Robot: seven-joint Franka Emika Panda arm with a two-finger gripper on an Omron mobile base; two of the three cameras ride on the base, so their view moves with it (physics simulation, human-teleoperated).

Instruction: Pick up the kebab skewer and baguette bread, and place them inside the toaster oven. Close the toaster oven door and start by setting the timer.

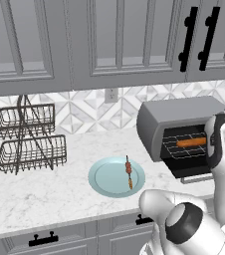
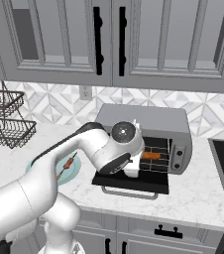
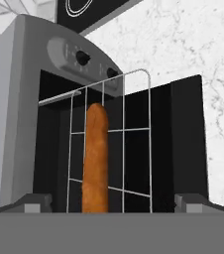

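While the baguette bread point(image 3: 95, 158) lies racked, the gripper point(image 3: 113, 202) gapes.

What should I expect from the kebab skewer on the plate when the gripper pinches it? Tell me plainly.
The kebab skewer is a thin stick, so it is probably stiff and light. It lies flat on the pale blue plate, leaving little to get under. Being slim, it may roll or pivot if pinched off-centre; its chunks look like the better hold.
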